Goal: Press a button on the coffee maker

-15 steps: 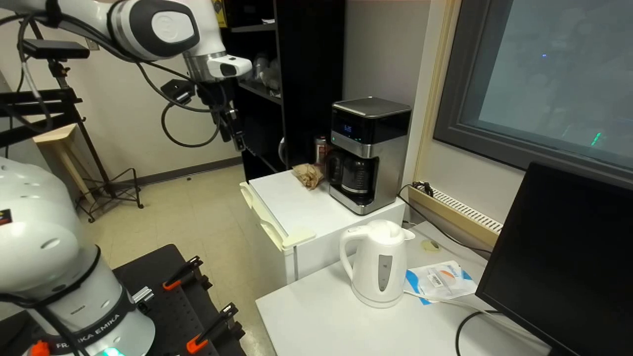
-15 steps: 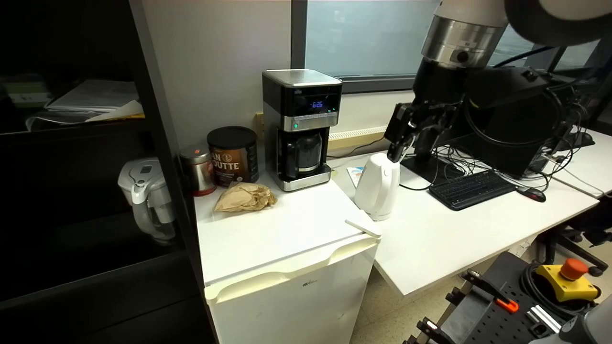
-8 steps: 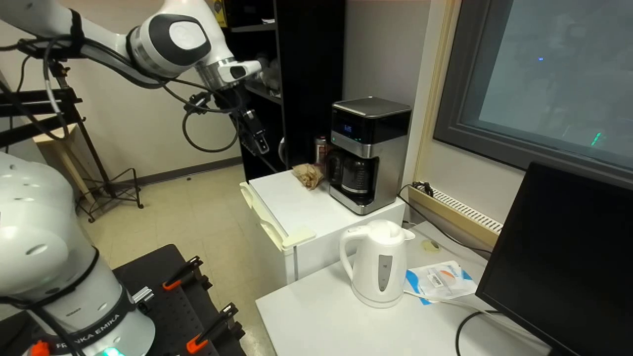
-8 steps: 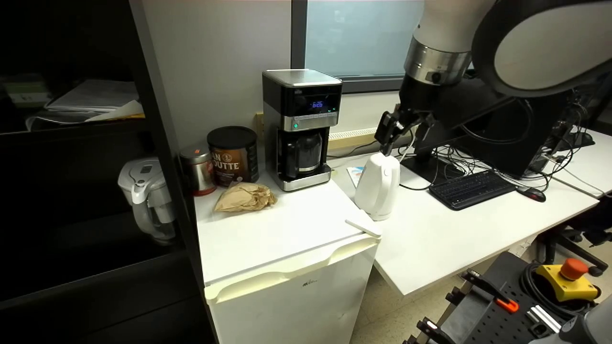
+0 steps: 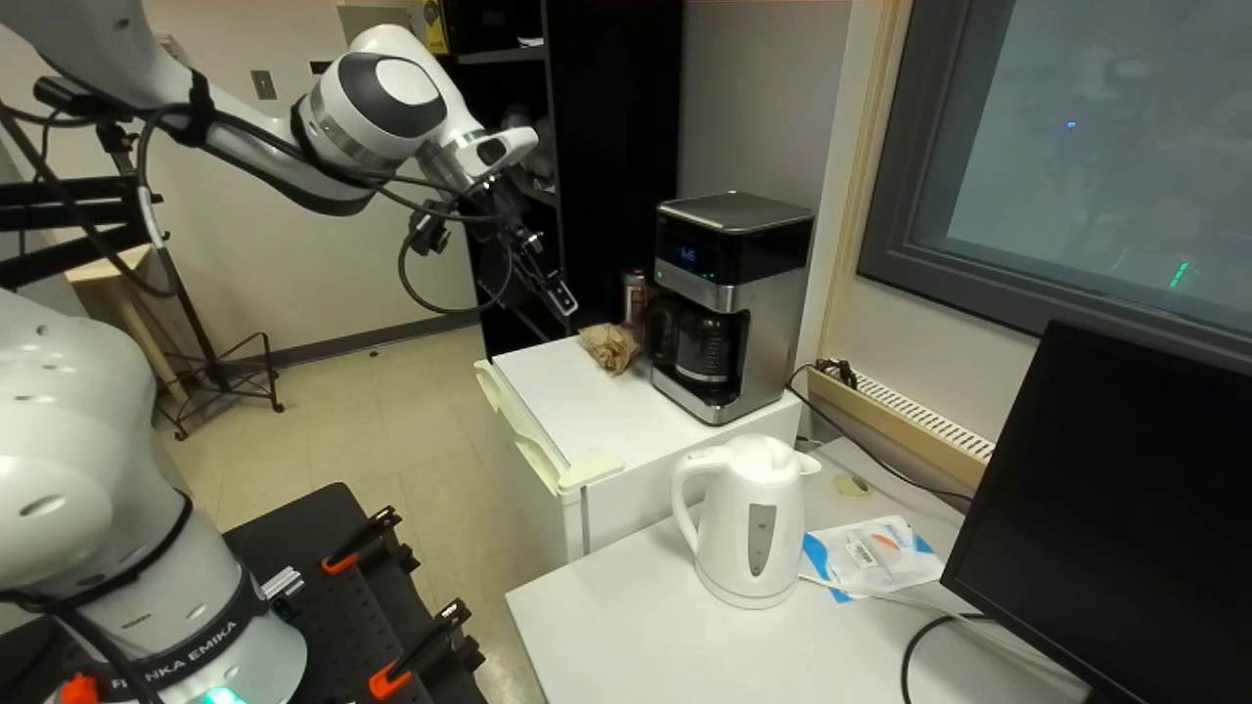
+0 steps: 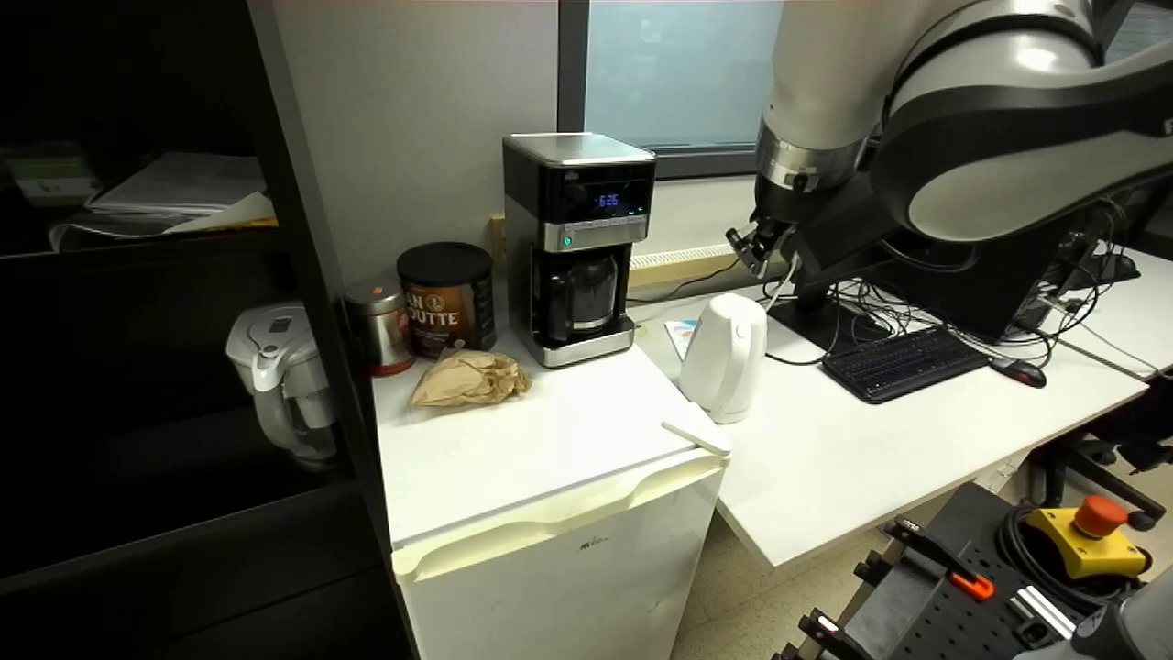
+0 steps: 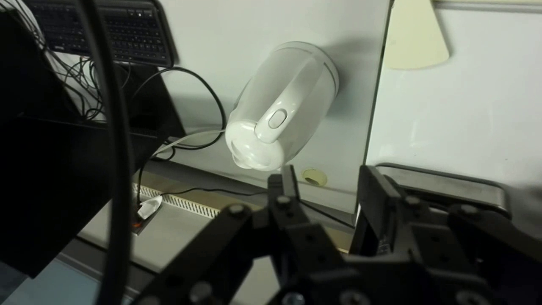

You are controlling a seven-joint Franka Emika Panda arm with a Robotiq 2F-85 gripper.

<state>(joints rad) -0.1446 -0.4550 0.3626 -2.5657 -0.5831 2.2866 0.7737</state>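
Note:
The coffee maker (image 5: 773,323) (image 6: 579,206), black with silver trim, stands upright on a small white fridge. A blue clock display (image 6: 605,200) shows on its front, above a silver button strip (image 6: 600,231) with a green light at one end. Its dark carafe (image 6: 593,293) sits inside. My gripper (image 5: 562,298) (image 6: 747,254) hangs in the air apart from the machine, tilted downward. In the wrist view the gripper (image 7: 327,173) stands partly open with nothing between its fingers. There the coffee maker's top (image 7: 449,182) appears beyond one finger, partly hidden by it.
A white kettle (image 5: 748,528) (image 7: 296,93) stands on the desk beside the fridge (image 6: 513,458). A crumpled paper bag (image 6: 472,378), a coffee tin (image 6: 447,302) and a metal canister (image 6: 380,325) share the fridge top. A monitor (image 5: 1105,508) and a dark shelf (image 5: 616,147) flank the area.
The gripper has moved nearer to the coffee maker, rightward and slightly down in an exterior view, and has tilted further. Coffee maker and kettle have stayed in place.

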